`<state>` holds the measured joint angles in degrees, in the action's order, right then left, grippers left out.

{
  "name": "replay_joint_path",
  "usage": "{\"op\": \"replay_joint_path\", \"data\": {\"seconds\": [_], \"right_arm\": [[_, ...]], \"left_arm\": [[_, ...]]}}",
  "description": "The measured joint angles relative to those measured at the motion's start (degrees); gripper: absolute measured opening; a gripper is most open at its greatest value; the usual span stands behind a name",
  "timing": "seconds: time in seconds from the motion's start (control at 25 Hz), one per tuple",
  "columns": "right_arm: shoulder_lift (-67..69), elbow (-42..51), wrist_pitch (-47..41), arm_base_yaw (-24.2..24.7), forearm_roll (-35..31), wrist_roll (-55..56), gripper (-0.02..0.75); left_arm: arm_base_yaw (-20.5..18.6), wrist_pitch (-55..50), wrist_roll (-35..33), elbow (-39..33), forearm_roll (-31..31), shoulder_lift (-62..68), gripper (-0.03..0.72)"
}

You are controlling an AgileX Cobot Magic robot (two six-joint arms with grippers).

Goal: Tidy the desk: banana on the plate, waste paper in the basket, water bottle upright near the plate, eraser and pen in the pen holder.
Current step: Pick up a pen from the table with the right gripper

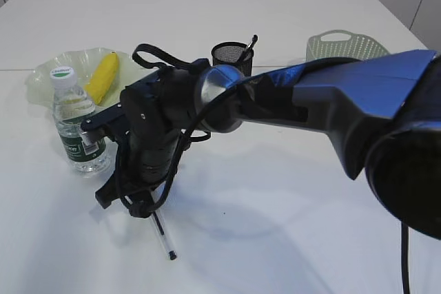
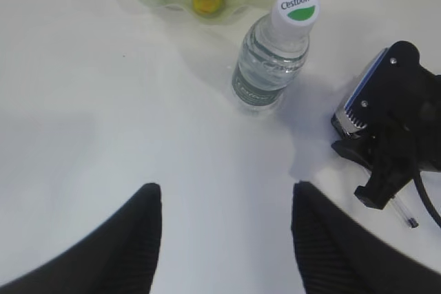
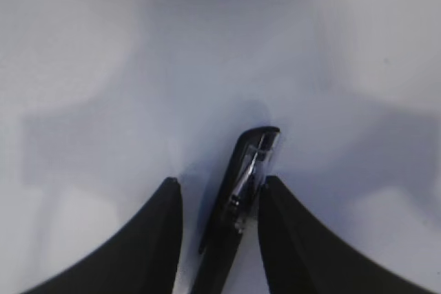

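Observation:
A black-and-clear pen (image 1: pixel 164 237) lies on the white table. My right gripper (image 1: pixel 141 206) points down over its upper end. In the right wrist view the pen (image 3: pixel 244 173) lies between the open jaws of that gripper (image 3: pixel 219 187), close to the right finger with a gap on the left. The water bottle (image 1: pixel 76 123) stands upright beside the pale green plate (image 1: pixel 43 77), which holds the banana (image 1: pixel 103 77). My left gripper (image 2: pixel 226 194) hangs open over bare table, short of the bottle (image 2: pixel 270 60). The black mesh pen holder (image 1: pixel 231 56) has a dark stick in it. Eraser and waste paper are out of view.
A pale green basket (image 1: pixel 346 47) stands at the back right. The right arm's blue forearm (image 1: pixel 358 94) reaches across the middle of the table from the right. The table's far edge runs along the back wall.

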<state>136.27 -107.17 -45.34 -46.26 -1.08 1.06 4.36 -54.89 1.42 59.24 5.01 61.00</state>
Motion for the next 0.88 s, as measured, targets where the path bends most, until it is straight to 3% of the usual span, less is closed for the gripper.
{"op": "replay_joint_path", "data": {"seconds": [0.88], "right_arm": [[0.5, -1.59, -0.23, 1.44, -3.55, -1.06, 0.283]], "left_arm": [[0.0, 0.0, 0.0, 0.0, -0.13, 0.0, 0.403]]}}
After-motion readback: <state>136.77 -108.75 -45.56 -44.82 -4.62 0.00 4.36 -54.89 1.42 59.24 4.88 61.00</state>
